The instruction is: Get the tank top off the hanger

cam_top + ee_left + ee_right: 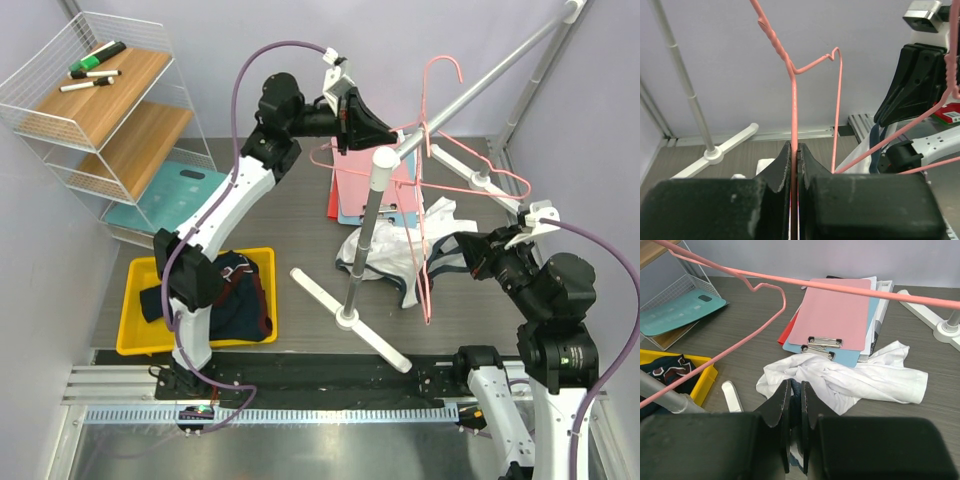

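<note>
- Table: dark wood-grain top that carries everything listed here.
- Tank top: white, held by its dark trim in the right claw, hanging down to the table.
- Clipboards: a stack with pink on top, blue and red beneath; beyond the tank top, farther from the right claw and below the left claw.
- Rack base: white crossed feet, near the right claw on its left.
- Yellow tray: holds dark garments; farther left of the right claw, well apart.
- Wire shelf: wooden boards, markers on the top one; far left of both claws.
</note>
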Controlling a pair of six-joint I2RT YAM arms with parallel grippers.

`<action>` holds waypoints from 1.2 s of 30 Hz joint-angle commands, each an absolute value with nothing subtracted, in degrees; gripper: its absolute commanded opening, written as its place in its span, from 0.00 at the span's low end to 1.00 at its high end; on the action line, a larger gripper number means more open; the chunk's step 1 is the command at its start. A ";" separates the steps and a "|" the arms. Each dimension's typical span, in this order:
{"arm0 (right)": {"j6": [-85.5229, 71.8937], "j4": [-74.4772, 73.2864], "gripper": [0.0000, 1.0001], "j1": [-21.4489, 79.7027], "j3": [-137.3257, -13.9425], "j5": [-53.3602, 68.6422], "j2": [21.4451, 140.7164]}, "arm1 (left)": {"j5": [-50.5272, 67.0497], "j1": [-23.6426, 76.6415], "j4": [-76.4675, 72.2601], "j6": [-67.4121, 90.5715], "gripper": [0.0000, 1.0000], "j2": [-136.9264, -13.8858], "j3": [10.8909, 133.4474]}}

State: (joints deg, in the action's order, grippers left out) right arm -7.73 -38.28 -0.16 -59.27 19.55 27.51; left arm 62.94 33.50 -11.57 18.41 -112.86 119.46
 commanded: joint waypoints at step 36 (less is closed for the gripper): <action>-8.44 -34.80 0.01 0.00 -60.12 21.18 29.35 | 80.68 36.48 -26.98 35.16 0.00 -127.27 143.00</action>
State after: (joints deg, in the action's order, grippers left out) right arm -7.88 -38.39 -0.16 -58.59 20.69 28.91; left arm 78.35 36.40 -22.15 32.25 -129.29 142.41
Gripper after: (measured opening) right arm 0.125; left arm 0.032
